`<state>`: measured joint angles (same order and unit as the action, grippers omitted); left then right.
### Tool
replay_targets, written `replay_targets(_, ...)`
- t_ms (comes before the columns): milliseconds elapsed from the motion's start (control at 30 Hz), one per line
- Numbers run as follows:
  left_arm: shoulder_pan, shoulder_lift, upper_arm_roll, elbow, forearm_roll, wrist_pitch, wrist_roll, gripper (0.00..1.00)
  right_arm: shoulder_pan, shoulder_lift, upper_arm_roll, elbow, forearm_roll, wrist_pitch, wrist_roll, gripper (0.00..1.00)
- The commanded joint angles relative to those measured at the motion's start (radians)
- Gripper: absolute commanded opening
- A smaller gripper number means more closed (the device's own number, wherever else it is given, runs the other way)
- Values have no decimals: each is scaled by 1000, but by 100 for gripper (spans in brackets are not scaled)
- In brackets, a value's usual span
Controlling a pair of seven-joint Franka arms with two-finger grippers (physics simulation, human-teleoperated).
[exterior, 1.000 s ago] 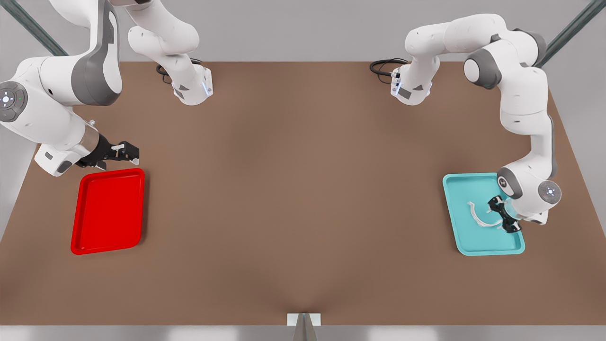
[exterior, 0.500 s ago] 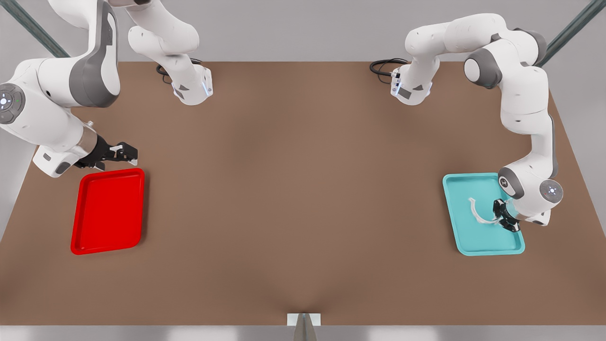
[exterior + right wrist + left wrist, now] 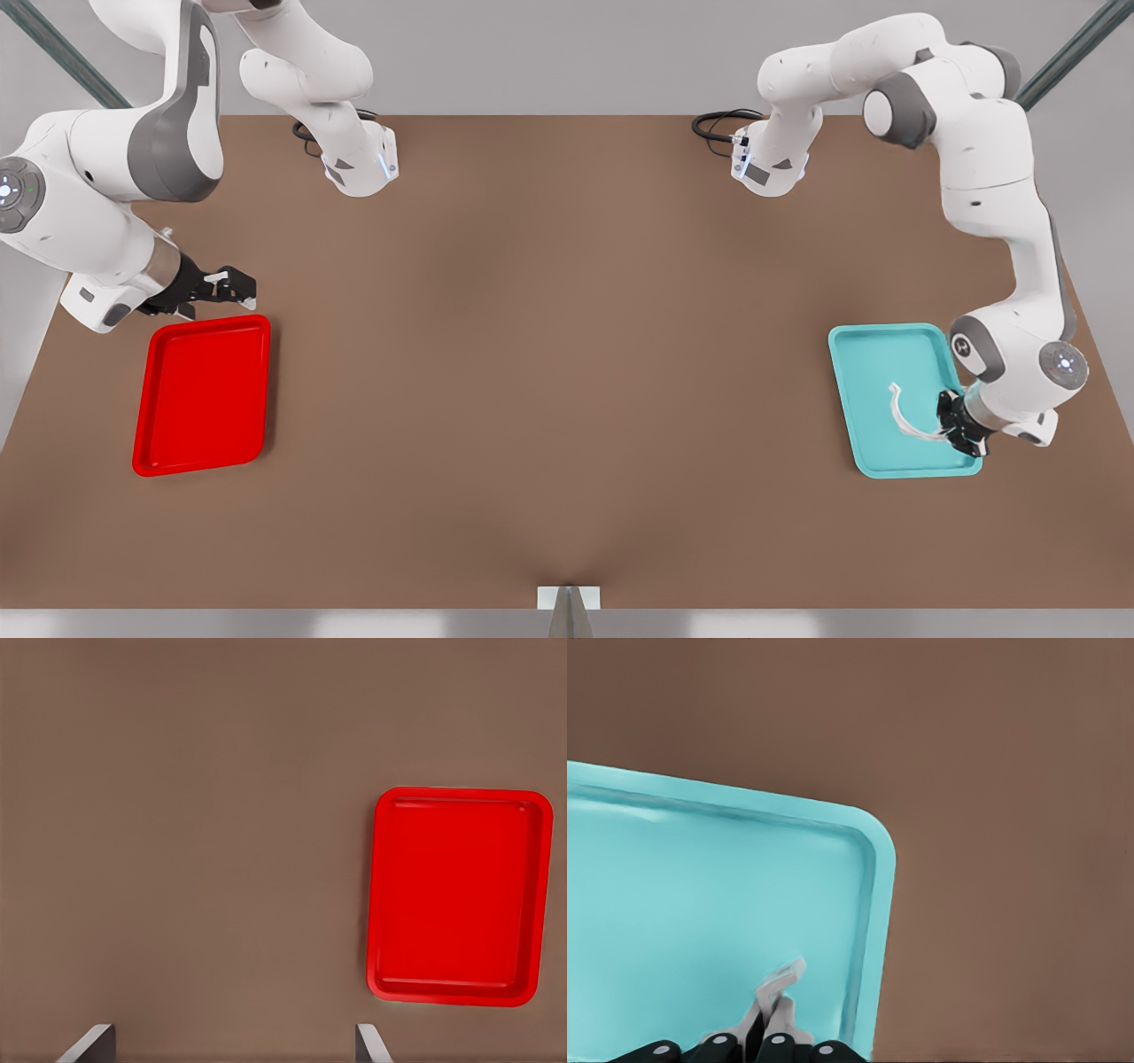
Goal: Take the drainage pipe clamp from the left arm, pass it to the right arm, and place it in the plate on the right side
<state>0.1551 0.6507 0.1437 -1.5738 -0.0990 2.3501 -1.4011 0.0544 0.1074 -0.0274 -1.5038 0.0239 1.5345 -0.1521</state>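
White drainage pipe clamp (image 3: 905, 416) you've got pinched in your left gripper (image 3: 959, 429) over the teal tray (image 3: 864, 372), lower right; right gripper (image 3: 223, 285) spread above the red plate (image 3: 202, 394).

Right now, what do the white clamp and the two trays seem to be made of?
Clamp: thin white plastic, seemingly; a slim matte strip. Teal tray and red tray: likely moulded plastic, with uniform colour, rounded rims and a soft sheen. Being renders, nothing is certain.
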Motion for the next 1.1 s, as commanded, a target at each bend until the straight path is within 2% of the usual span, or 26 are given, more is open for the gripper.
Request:
replay_targets(0, -26, -5, -1, 69, -25, -294, 21, 21, -1, 0, 0, 0, 1, 0, -18, 100)
replay_targets(67, -74, -5, 1, 124, -151, -380, -68, 21, -1, -2, 0, 0, 1, 0, -18, 100)
replay_targets(133, -173, -14, 1, 141, -185, -380, -254, 21, -2, -2, 0, 0, 1, 0, -20, 100)
replay_targets(233, -282, -14, -10, 199, -200, -396, -534, 21, -1, 0, 0, 0, 1, 0, -20, 100)
replay_targets(400, -500, -29, -19, 238, -203, -399, -1214, 21, 1, -2, 4, 0, 1, 0, -18, 100)
replay_targets(533, -644, -17, -16, 310, -202, -353, -1700, 21, 48, 70, 9, 14, 33, 69, 9, 100)
replay_targets(633, -692, -16, -35, 314, -226, -264, -2000, 21, 119, 100, 26, 16, 64, 128, 16, 100)
replay_targets(767, -729, -5, -36, 313, -364, -103, -2178, 21, 177, 117, 37, 25, 59, 158, 114, 100)
replay_targets(867, -796, 20, -32, 317, -363, -19, -2233, 21, 180, 126, 41, 23, 62, 182, 120, 100)
replay_targets(933, -833, 44, -32, 331, -363, 32, -2276, 21, 191, 147, 76, 33, 61, 237, 192, 100)
replay_targets(1000, -856, 92, -30, 373, -355, 64, -2294, 21, 222, 233, 159, 103, 54, 295, 295, 100)
replay_targets(1067, -897, 127, -9, 419, -337, 86, -2299, 21, 262, 285, 167, 122, 54, 374, 305, 100)
